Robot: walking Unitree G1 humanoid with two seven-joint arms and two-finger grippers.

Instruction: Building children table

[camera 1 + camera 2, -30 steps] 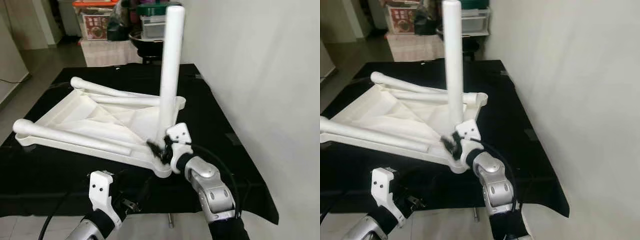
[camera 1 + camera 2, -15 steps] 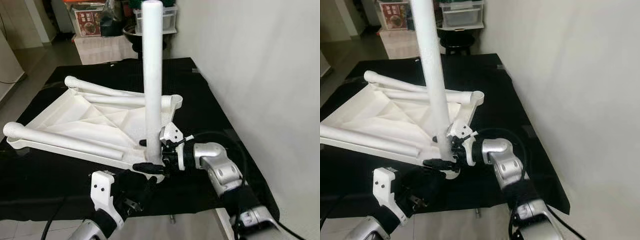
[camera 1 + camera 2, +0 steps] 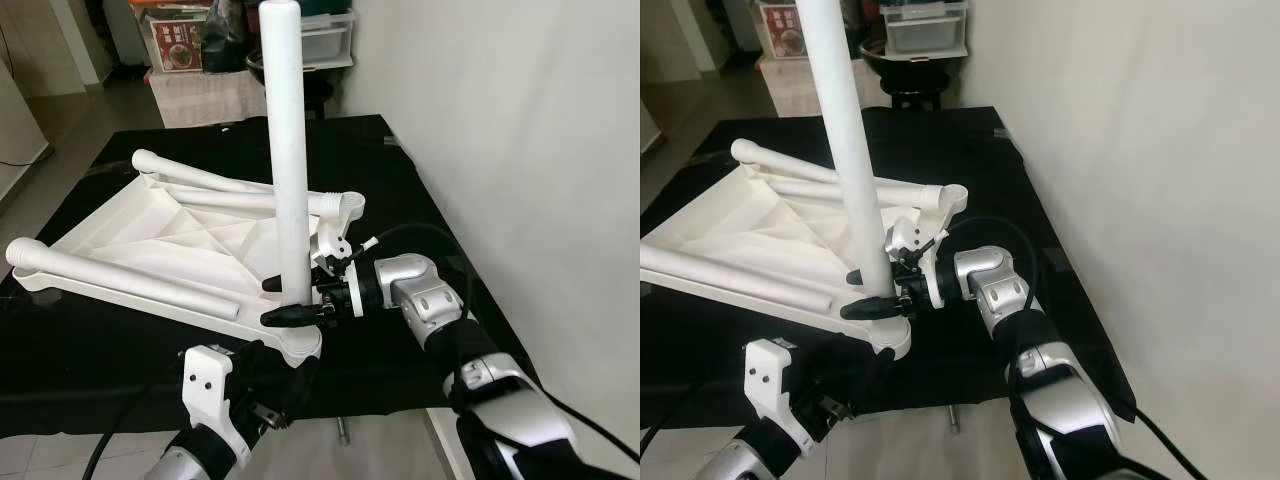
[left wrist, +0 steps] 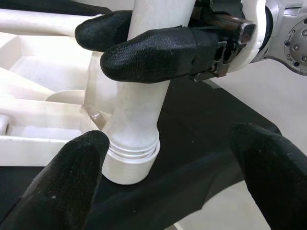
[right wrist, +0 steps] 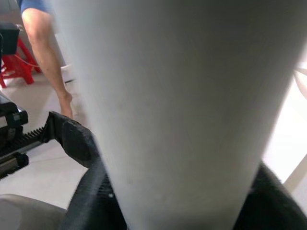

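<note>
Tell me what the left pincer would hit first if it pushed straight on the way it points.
Probably the base of the upright table leg, where it sits in the corner socket. The left pincer is open and aimed there; the right pincer grips the leg higher up.

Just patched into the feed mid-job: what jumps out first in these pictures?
A tall white table leg stands upright in the near corner socket of the upside-down white tabletop, which lies on a black cloth. The right gripper is clamped around the leg low down, just above the socket. The left gripper waits open below the same corner, near the cloth's front edge.
</note>
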